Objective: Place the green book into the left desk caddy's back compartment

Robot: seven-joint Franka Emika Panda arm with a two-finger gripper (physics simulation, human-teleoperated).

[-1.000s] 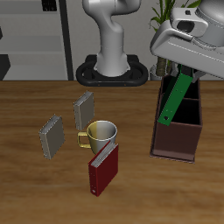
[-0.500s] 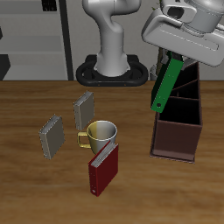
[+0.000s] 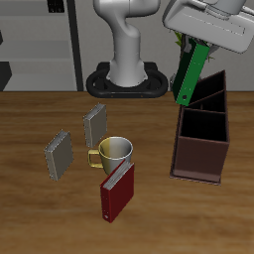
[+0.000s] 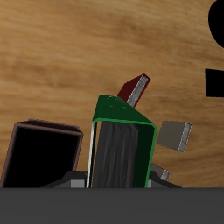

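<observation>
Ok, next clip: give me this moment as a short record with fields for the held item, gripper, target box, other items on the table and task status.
held item: green book, hanging tilted in the air above the table, near the caddy's back end
gripper: gripper shut on the book's upper end
target box: left desk caddy, upright, its sections look empty
other items: yellow mug, red book beside it, two grey books
task status: book not yet in the back compartment
</observation>
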